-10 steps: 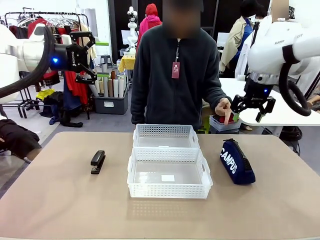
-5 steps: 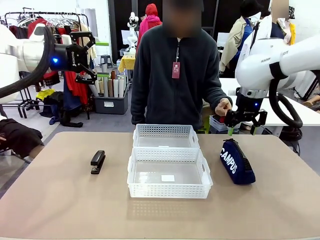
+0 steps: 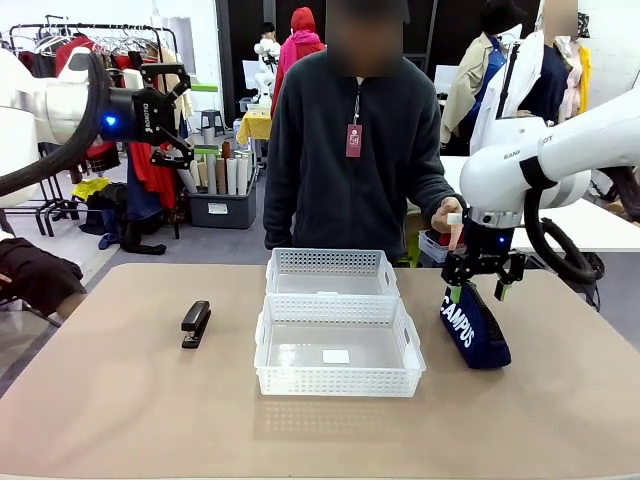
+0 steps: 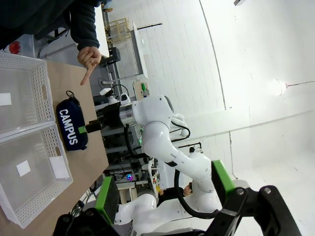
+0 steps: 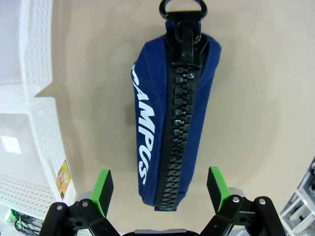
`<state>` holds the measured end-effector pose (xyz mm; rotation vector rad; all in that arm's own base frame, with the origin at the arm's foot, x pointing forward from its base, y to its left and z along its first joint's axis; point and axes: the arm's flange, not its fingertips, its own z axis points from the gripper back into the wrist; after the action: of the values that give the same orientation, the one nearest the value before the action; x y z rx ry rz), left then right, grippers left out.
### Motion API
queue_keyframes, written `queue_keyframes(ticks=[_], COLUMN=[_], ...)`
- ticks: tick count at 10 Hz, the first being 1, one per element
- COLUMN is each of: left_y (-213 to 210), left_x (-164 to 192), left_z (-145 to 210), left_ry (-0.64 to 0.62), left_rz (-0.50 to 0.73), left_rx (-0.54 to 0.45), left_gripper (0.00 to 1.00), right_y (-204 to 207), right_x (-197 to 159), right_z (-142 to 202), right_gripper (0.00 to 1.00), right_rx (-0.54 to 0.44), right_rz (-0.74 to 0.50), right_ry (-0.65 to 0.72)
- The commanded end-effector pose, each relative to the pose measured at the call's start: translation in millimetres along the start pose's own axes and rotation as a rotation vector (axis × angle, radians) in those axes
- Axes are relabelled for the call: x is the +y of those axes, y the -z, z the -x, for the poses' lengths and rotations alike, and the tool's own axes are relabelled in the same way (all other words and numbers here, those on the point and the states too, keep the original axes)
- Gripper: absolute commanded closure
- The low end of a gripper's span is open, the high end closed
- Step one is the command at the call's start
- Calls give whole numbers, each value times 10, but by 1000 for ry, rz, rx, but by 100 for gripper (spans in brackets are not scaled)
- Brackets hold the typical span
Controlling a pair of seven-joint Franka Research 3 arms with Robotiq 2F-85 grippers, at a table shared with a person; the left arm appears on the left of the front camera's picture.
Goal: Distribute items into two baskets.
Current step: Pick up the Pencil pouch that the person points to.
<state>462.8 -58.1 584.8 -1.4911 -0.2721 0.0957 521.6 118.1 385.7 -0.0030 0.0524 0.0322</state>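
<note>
Right end effector (image 3: pixel 478 292) has been lowered since the earlier frame, fingers spread, to just over the navy pouch (image 3: pixel 474 328), found lying on the worktop (image 3: pixel 120 400) right of the near basket (image 3: pixel 338 383); grasp judged imminent, nothing yet distributed.

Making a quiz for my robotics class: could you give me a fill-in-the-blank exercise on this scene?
The white lettering on the navy pouch reads ____.
The right gripper above the pouch is ____.
The black stapler lies to the ____ of the near basket.
Missing words: CAMPUS; open; left.
</note>
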Motion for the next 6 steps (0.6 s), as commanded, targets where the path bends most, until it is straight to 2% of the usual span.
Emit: queue_keyframes(ticks=[1,5,6], left_y=[-5,-5,-5], left_x=[-19,-19,-19], left_z=[3,3,3], left_ry=[-3,-3,-3], left_rz=[5,5,5], left_rx=[2,2,2], left_gripper=[0,0,0], right_y=[85,235,240], right_x=[28,-2,-19], right_z=[-3,-64,-70], right_gripper=[0,0,14], right_rx=[-7,4,-8], right_rz=[13,20,26], right_ry=[37,54,32])
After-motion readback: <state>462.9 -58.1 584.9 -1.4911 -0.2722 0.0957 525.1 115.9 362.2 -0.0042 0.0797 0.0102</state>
